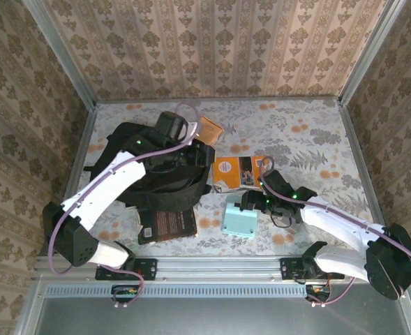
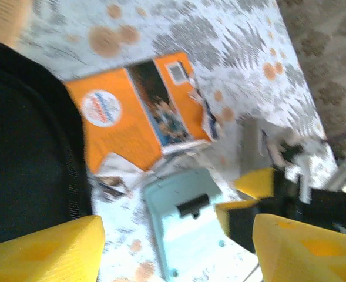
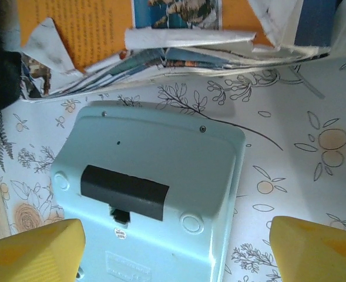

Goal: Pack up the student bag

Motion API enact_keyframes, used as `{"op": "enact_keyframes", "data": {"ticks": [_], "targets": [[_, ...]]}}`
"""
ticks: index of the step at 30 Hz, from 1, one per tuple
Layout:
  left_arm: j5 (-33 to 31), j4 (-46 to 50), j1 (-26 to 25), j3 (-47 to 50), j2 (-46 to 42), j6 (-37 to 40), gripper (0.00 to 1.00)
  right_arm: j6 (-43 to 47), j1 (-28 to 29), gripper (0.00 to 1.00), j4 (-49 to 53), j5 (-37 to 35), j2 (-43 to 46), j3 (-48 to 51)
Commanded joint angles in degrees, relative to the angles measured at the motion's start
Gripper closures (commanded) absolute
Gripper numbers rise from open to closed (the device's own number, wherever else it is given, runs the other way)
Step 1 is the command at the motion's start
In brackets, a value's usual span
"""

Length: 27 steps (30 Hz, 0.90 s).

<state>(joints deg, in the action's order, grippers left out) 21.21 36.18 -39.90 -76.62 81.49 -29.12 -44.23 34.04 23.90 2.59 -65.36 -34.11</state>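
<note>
Blocky yellow fingers (image 3: 37, 249) of the right gripper (image 3: 175, 249) stand spread above a pale blue moulded plastic box (image 3: 161, 176).
The box's smooth, round-cornered shell carries a black rectangular patch. Beyond it lies a glossy orange magazine (image 3: 73, 23) with torn, curled pages and a round white label too blurred to read. The left gripper (image 2: 178, 249) is released and empty beside the black soft fabric student bag (image 1: 170, 192), which lies left of centre on the floral tablecloth (image 1: 317, 139).

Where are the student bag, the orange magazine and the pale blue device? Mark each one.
student bag (image 1: 176, 187), top external view, black front fabric.
orange magazine (image 1: 233, 173), top external view, middle of its cover.
pale blue device (image 3: 178, 158), right wrist view, its plastic casing.
</note>
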Motion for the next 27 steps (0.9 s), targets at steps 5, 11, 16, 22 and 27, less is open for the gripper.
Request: {"op": "enact_keyframes", "data": {"ticks": [5, 11, 16, 22, 27], "targets": [[3.4, -7.0, -5.7, 8.8, 3.7, -9.5, 0.30, -2.6, -2.5, 0.16, -6.4, 4.2, -6.7, 1.0], [3.0, -10.0, -6.4, 12.4, 10.9, -13.0, 0.30, -4.2, -4.3, 0.16, -9.6, 9.2, -9.6, 2.1], [3.5, -8.5, -6.4, 10.8, 16.5, -13.5, 0.30, -5.9, -6.3, 0.16, -14.4, 14.6, -8.9, 5.1], [6.0, -8.0, -6.4, 8.4, 23.6, -13.8, 0.31, -7.2, -7.7, 0.16, -20.5, 19.6, -9.5, 7.8], [8.7, -8.9, -6.4, 6.6, 27.9, -14.3, 0.36, -8.3, -8.4, 0.16, -25.2, 23.7, -8.8, 9.3]]}}
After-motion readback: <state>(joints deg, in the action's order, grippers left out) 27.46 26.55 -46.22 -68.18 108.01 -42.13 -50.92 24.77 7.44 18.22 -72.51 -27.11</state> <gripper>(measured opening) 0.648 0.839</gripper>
